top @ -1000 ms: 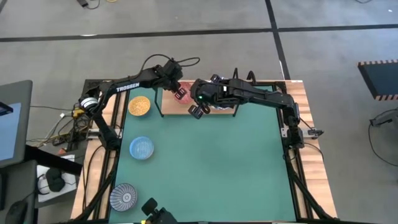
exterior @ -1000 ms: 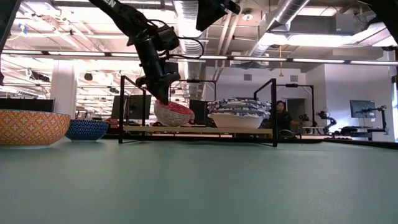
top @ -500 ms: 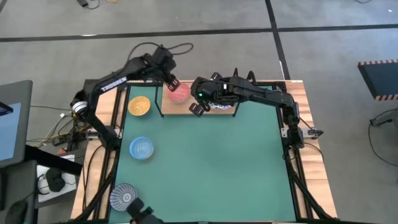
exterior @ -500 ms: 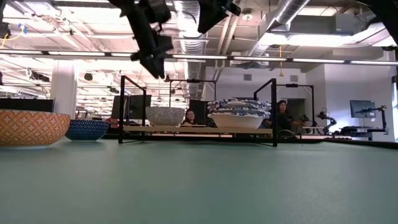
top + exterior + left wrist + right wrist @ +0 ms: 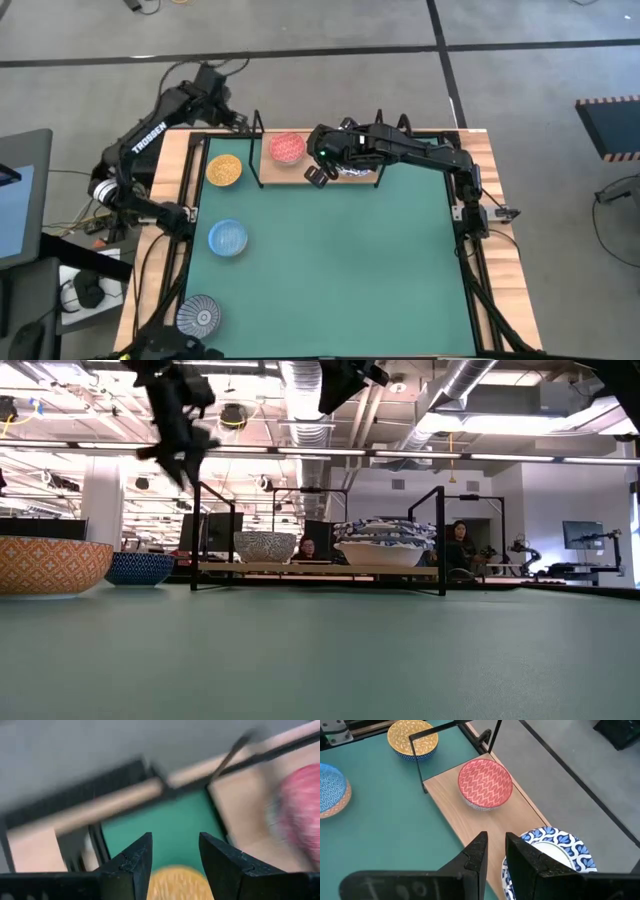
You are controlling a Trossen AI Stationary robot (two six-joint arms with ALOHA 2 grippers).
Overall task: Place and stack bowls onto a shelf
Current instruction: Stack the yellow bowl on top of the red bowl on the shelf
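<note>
The red bowl sits upright on its base at the left end of the wooden shelf. Beside it on the shelf is the stack of white bowls with blue rims, partly covered by my right arm in the high view. The yellow bowl, the light blue bowl and the grey-blue patterned bowl stand on the green mat along its left side. My left gripper is open, raised beyond the shelf's far left corner, above the yellow bowl. My right gripper hovers over the shelf's near edge, fingers slightly apart.
The shelf's black wire uprights rise at its ends. The mat's middle and right side hold no objects. A wooden table frame borders the mat. People sit in the room behind the shelf in the low view.
My left gripper has let go of the red bowl, risen, and drawn back toward the table's far left corner. The red bowl, tilted in the gripper over the shelf a second ago, now stands upright on the shelf's left end.
</note>
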